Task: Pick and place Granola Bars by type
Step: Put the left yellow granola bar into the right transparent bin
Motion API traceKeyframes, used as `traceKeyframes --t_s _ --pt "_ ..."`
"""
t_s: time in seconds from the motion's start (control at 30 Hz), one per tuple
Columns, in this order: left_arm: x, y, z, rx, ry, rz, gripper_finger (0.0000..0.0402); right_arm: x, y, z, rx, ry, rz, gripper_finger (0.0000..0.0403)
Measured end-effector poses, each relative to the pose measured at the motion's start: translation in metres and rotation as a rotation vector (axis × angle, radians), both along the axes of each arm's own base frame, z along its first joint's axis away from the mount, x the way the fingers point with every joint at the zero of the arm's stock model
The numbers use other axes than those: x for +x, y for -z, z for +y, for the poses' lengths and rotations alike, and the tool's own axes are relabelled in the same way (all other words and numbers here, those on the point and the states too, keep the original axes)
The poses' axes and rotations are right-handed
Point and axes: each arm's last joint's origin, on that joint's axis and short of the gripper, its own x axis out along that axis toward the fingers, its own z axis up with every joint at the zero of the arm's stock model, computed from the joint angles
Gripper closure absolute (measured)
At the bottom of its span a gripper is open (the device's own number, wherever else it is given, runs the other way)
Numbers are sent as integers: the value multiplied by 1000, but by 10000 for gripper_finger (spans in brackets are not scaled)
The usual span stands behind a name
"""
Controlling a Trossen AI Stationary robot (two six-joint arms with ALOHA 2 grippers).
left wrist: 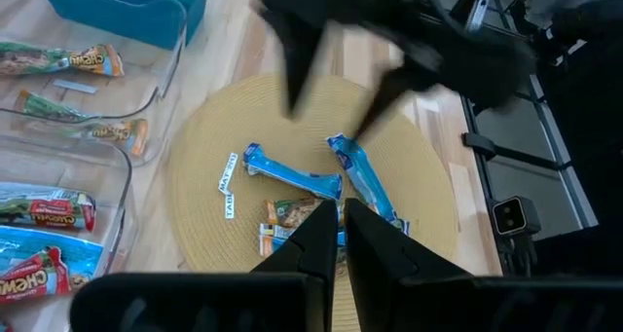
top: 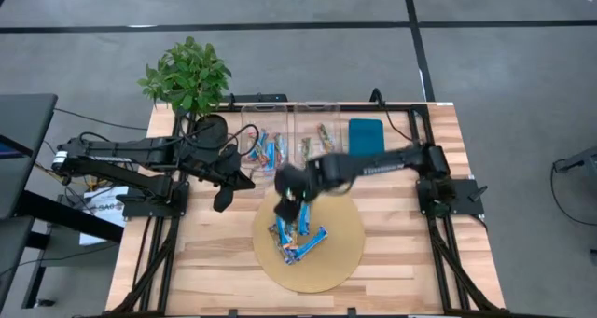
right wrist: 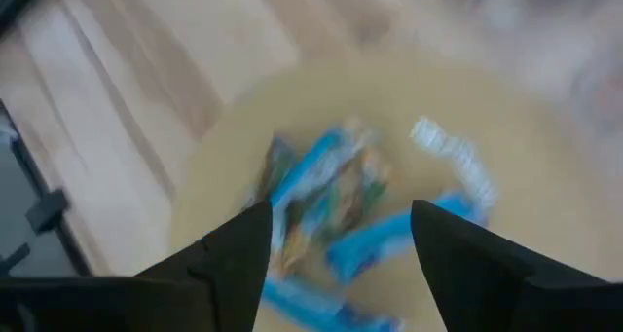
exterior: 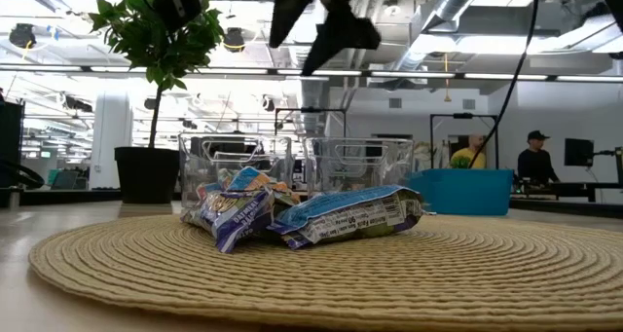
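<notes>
Several granola bars, mostly blue-wrapped with one brownish one, lie in a loose pile [top: 300,236] on a round woven mat [top: 347,255]; the low view shows the pile [exterior: 302,215] resting flat on the weave. My right gripper [top: 291,206] hangs open above the pile, fingers pointing down and well clear of it [exterior: 326,35], with the bars [right wrist: 341,215] between its tips in the right wrist view. My left gripper [top: 222,202] is shut [left wrist: 337,237] and hovers beside the mat's left edge, holding nothing.
Two clear bins stand at the far edge: the left one [top: 266,148] holds blue and red bars, the right one [top: 320,136] orange-ended ones. A teal tray [top: 366,134] sits to their right and a potted plant [top: 187,76] at the far-left corner. People show in the room behind.
</notes>
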Motion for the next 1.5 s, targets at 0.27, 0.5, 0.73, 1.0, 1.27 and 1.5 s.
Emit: traceKeyframes --t_s 0.27,0.5,0.73,1.0,1.27,1.5 --pt "0 0 0 13 13 -1 386 7 44 56 96 118 113 186" --pt "-1 1 0 29 33 6 386 18 93 81 153 130 202 194" --pt "-2 2 -1 18 52 19 386 28 97 79 179 137 134 196" --pt "-1 2 -1 18 52 17 386 37 95 62 193 117 94 205" --pt "-1 2 -1 18 51 17 386 40 94 59 180 110 62 232" --pt "-1 2 -1 18 51 17 386 47 116 58 194 92 90 257"
